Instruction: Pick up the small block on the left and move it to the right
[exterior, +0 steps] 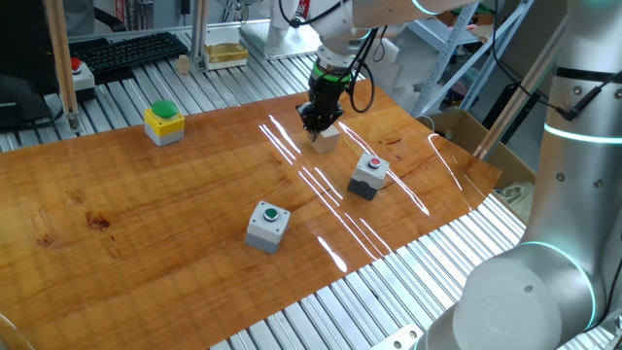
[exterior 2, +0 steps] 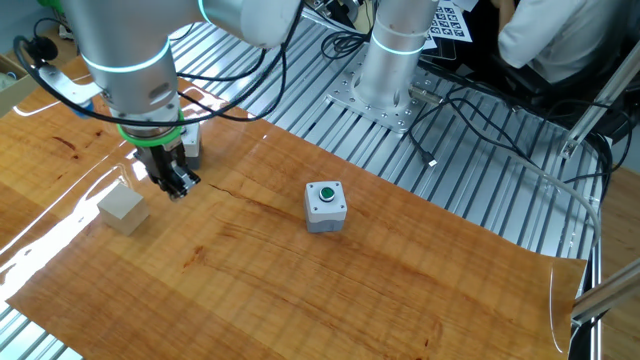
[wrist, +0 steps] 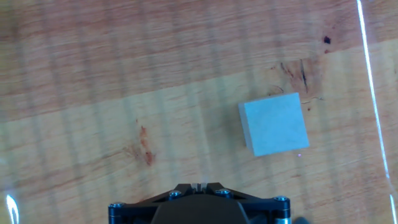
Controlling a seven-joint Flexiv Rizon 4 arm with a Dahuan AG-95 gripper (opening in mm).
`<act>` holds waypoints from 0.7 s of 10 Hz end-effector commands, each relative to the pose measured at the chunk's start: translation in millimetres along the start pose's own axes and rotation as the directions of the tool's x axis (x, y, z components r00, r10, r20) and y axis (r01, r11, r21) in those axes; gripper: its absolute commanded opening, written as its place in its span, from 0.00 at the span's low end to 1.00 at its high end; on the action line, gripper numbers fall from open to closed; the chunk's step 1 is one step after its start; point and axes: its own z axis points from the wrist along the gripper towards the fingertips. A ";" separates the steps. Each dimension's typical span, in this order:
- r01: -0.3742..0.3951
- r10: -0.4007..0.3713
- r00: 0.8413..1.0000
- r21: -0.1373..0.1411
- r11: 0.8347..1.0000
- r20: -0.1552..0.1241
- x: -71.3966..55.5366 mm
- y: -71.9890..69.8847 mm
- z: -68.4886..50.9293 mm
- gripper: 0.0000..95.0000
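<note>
Hanging just above the bench [exterior 2: 400,270], the hand [exterior 2: 178,186] points straight down with its two fingers drawn together and nothing between them; in the hand view [wrist: 199,186] only a thin seam shows where the fingertips meet. The small block [exterior 2: 123,208] rests flat on the wood just beside the hand, apart from it and not gripped. In one fixed view the block [exterior: 326,137] sits partly behind the fingers [exterior: 319,119], so only its pale lower part shows there. In the hand view the block [wrist: 275,124] lies ahead and off to the right of the fingertips, its top face plain and turned slightly askew to the wood grain.

Near the block, a grey box with a red button [exterior: 369,176] stands on the bench. Farther out sits a grey box with a green button [exterior: 267,226], seen also in the other fixed view [exterior 2: 325,206], well apart from the hand. A yellow box with a green dome button [exterior: 164,122] stands near the far edge of the wood. Bright streaks of reflected light [exterior: 311,180] cross the glossy surface between the boxes.
</note>
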 end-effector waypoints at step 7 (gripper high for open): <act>-0.026 0.026 1.000 0.043 0.999 0.008 -3.8 -2.9 -1.0 0.80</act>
